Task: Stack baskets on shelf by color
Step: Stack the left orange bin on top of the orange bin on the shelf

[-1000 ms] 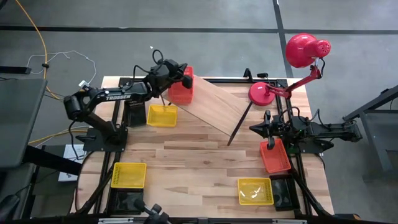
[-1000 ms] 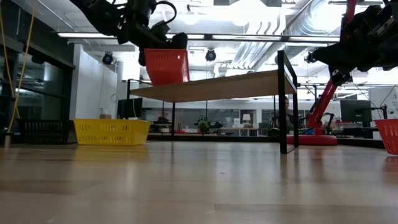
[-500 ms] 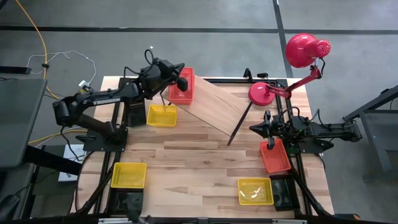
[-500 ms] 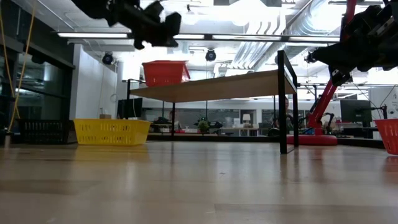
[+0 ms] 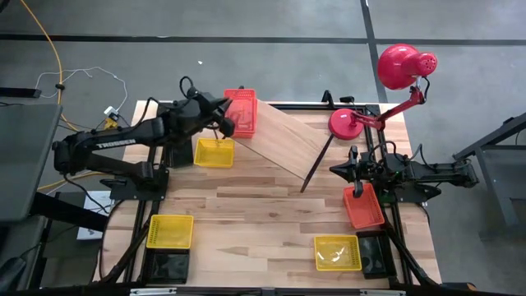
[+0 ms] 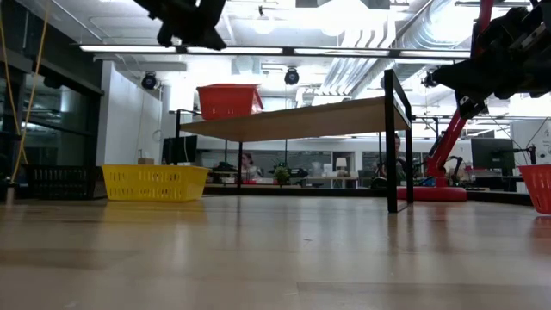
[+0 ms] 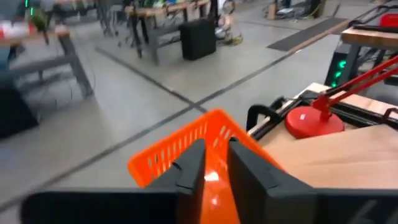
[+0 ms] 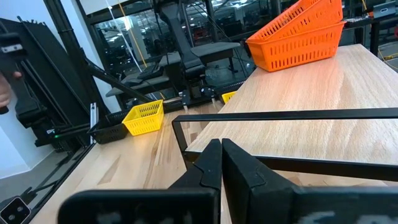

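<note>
Baskets lie scattered over the worktop (image 5: 263,205): nearest the front edge, one yellow basket (image 5: 338,252) toward the right and another yellow one (image 5: 169,231) toward the left. Farther in, an orange-red basket (image 5: 362,205) sits at the right, and above its inner end hovers the right pincer (image 5: 358,170) with its fingers pressed together on nothing. Beyond these, a third yellow basket (image 5: 214,152) rests just beside the shelf (image 5: 283,141). At the shelf's far left end stand two more orange-red baskets, one stacked in the other. Left pincer (image 5: 220,123) hovers just off those baskets, fingers slightly parted, gripping nothing. A red lamp (image 5: 403,67) stands at the far right.
</note>
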